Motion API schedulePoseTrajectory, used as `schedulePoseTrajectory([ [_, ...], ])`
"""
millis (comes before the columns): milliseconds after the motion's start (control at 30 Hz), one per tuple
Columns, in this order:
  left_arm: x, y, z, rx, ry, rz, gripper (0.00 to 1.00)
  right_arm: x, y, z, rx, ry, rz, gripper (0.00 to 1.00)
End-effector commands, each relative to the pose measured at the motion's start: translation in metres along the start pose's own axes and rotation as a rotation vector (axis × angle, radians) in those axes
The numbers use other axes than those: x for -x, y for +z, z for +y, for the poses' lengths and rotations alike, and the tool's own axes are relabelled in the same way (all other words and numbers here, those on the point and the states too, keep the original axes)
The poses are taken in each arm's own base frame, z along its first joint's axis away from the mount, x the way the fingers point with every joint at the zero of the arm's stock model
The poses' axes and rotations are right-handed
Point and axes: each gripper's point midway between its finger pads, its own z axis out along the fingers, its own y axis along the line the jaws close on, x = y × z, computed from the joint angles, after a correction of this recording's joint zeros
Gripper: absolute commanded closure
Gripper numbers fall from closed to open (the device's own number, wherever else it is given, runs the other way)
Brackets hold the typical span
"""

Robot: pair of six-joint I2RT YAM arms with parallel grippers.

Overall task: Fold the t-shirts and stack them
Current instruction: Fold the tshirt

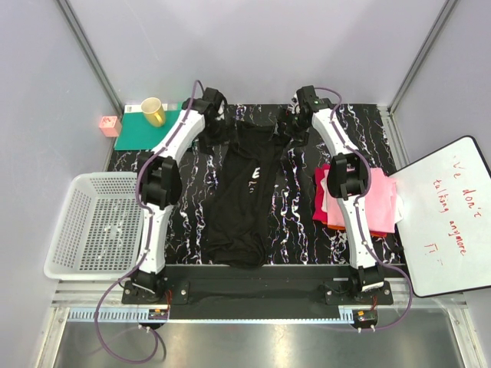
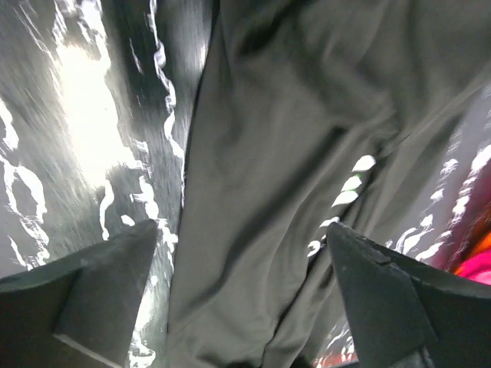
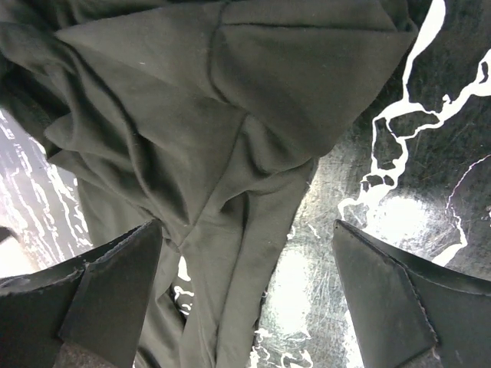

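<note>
Gaping wide, left claw (image 2: pixel 242 226) and right claw (image 3: pixel 247 225) hover empty above black t-shirt (image 1: pixel 242 199).

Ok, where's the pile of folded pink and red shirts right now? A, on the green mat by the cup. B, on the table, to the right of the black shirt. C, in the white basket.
B: the pile lies on the table, to the right of the black shirt in the top view.

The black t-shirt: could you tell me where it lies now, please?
In the top view, the black t-shirt lies lengthwise at the centre of the marbled table, just left of the folded pink and red shirts.
</note>
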Motion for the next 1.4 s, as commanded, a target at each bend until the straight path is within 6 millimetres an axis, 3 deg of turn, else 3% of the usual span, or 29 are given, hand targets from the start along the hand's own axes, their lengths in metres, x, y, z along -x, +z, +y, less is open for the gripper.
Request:
schedulePoseTrajectory([
  [0,0.064,-0.035,-0.014,-0.146,-0.035,-0.201,0.01,0.006,-0.018,0.006,-0.010,-0.001,-0.036,0.00],
  [200,0.101,-0.007,-0.024,-0.310,-0.079,-0.242,0.01,0.007,-0.005,-0.005,-0.034,0.020,-0.037,0.03],
  [233,0.100,0.008,-0.021,-0.317,-0.101,-0.213,0.01,0.008,-0.005,-0.007,-0.036,0.024,-0.039,0.04],
  [433,0.100,0.042,-0.022,-0.398,-0.188,-0.150,0.01,0.012,0.006,-0.011,-0.038,0.039,-0.052,0.06],
  [567,0.096,0.053,-0.021,-0.416,-0.211,-0.120,0.01,0.010,0.020,-0.015,-0.034,0.053,-0.043,0.10],
  [600,0.094,0.054,-0.020,-0.418,-0.214,-0.112,0.01,0.010,0.023,-0.015,-0.029,0.054,-0.043,0.16],
  [633,0.095,0.049,-0.021,-0.426,-0.211,-0.116,0.01,0.012,0.025,-0.015,-0.023,0.053,-0.048,0.29],
  [700,0.095,0.045,-0.021,-0.431,-0.210,-0.123,0.01,0.012,0.032,-0.016,-0.014,0.057,-0.048,0.38],
  [867,0.102,0.004,-0.031,-0.494,-0.193,-0.160,0.01,0.025,0.043,-0.015,0.004,0.038,-0.091,0.70],
  [1133,0.094,-0.058,-0.048,-0.571,-0.171,-0.198,0.01,0.063,0.048,-0.005,0.048,-0.027,-0.240,0.75],
  [1267,0.078,-0.066,-0.049,-0.586,-0.176,-0.168,0.01,0.075,0.055,-0.001,0.084,-0.027,-0.287,0.69],
  [1367,0.069,-0.072,-0.047,-0.585,-0.161,-0.161,0.01,0.080,0.047,0.009,0.126,-0.036,-0.296,0.56],
])
